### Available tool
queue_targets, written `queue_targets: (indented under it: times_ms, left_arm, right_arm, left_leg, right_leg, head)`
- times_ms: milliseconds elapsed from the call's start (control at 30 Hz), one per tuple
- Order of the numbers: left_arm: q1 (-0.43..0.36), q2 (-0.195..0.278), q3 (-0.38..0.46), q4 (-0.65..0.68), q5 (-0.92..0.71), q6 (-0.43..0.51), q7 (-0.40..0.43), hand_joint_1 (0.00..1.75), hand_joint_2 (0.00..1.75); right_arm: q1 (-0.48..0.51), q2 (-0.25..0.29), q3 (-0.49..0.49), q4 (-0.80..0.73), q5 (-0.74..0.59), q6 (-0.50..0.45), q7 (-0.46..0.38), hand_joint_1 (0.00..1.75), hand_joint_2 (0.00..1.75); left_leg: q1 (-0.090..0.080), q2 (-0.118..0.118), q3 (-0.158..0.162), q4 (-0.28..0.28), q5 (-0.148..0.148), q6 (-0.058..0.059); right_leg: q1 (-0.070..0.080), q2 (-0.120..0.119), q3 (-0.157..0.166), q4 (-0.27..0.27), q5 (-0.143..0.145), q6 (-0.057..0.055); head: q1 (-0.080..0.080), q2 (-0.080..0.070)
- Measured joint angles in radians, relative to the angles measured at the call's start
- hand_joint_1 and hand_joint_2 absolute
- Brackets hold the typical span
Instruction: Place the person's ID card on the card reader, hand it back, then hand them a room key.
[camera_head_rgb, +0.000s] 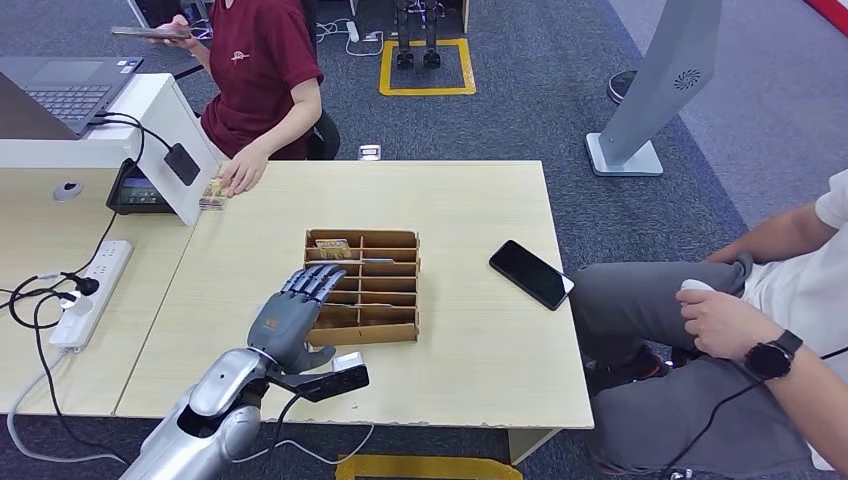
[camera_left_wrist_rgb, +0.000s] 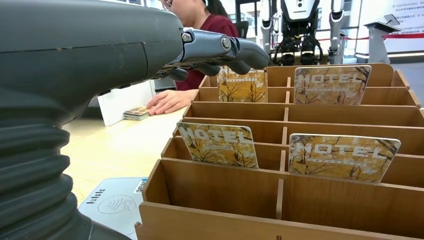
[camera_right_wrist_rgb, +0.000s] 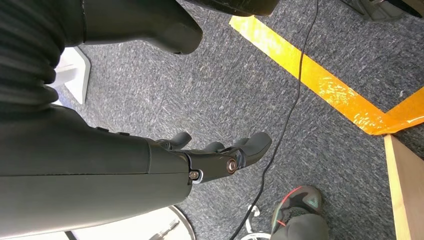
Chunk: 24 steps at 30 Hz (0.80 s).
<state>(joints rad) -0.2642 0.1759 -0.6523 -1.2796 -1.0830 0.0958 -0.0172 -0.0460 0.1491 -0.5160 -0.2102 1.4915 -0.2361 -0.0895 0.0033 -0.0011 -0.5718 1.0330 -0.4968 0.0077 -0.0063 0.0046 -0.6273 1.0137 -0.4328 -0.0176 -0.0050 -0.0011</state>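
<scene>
**Left hand at the key rack, room key not yet taken**

I judge we are at the room-key step. My left hand hovers at the near-left corner of the wooden rack, fingers spread, holding nothing. Hotel key cards stand in its slots. The card reader lies just beside the rack. My right hand hangs empty over the carpet. Next I must pinch one card.
</scene>
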Motion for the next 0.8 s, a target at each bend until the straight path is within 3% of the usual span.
queue_targets:
  times_ms: [167, 300, 800]
  left_arm:
    - [0.000, 0.000, 0.000, 0.000, 0.000, 0.000, 0.000, 0.00, 1.75]
    - [0.000, 0.000, 0.000, 0.000, -0.001, 0.001, 0.000, 1.71, 1.75]
    - [0.006, 0.000, 0.000, 0.010, -0.004, 0.017, 0.000, 1.75, 1.75]
  right_arm:
    - [0.000, 0.000, 0.004, 0.000, 0.001, 0.000, 0.000, 0.00, 1.75]
    - [-0.001, 0.000, 0.006, 0.000, 0.002, 0.000, 0.003, 0.00, 1.75]
    - [-0.002, 0.000, 0.016, 0.000, 0.002, 0.002, 0.006, 0.00, 1.75]
  left_leg:
    - [0.000, 0.000, 0.000, 0.000, 0.000, 0.000]
    - [0.000, 0.000, 0.000, 0.000, 0.000, 0.000]
    - [0.000, 0.000, 0.000, 0.000, 0.000, 0.000]
  right_leg:
    - [0.000, 0.000, 0.000, 0.000, 0.000, 0.000]
    - [0.000, 0.000, 0.000, 0.000, 0.000, 0.000]
    - [0.000, 0.000, 0.000, 0.000, 0.000, 0.000]
  head:
    - [0.000, 0.000]
    - [0.000, 0.000]
    - [0.000, 0.000]
